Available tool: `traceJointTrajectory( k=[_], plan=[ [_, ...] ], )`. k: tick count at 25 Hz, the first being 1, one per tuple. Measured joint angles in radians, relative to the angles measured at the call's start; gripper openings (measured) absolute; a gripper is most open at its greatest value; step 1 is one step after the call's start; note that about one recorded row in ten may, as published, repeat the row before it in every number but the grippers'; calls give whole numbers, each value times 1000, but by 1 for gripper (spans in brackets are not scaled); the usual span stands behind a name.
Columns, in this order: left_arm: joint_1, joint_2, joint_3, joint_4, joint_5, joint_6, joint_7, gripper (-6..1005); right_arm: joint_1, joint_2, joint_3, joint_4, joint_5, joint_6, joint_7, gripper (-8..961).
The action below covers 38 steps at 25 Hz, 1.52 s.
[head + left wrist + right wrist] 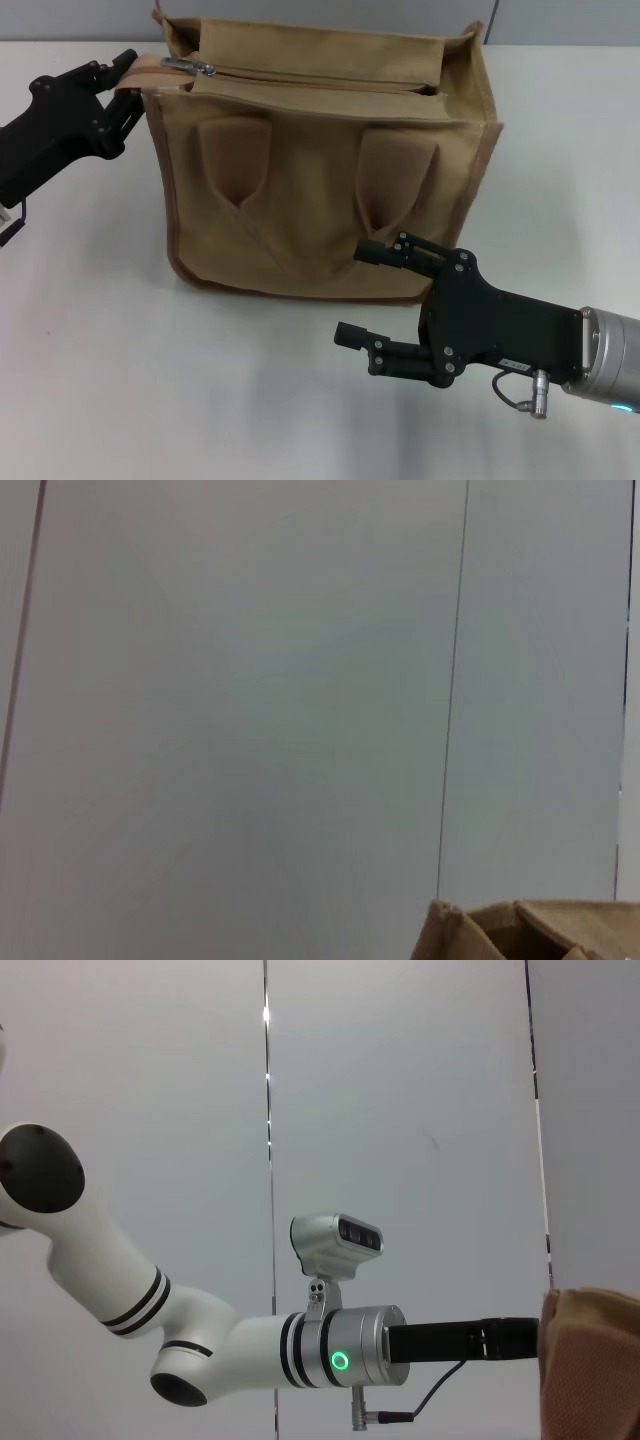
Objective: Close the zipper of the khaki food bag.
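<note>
Head view: left end effector [128, 72] is closing on khaki food bag's [320, 200] zipper [300, 75] end tab.

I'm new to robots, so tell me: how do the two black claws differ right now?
The left gripper sits at the khaki food bag top corner, closing on the tab by the zipper; the right gripper hangs open before the bag's front, holding nothing. Both are black.

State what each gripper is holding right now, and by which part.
The left gripper holds nothing yet, closing on the tab end of the zipper at the left top corner of the bag. The right gripper is open before the bag's front, holding nothing.
</note>
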Motion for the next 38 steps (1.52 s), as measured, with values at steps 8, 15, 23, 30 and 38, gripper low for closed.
traceJointTrajectory(
  k=[8,15,23,30,38],
  plan=[
    [6,0,30,-7,-25,54,9,23,-4,1,17,11,0,-1,0,790],
    [-1,-1,31,-43,-60,106,4,23,-13,-3,90,37,0,-66,52,790],
    [-58,-2,29,-127,-133,178,0,24,-5,-2,229,63,0,-118,77,790],
    [-124,-2,36,-163,-188,211,-71,24,8,-2,290,97,0,-113,97,790],
    [-170,-5,37,-167,-188,247,-132,24,0,0,386,114,0,-117,40,790]
  ],
)
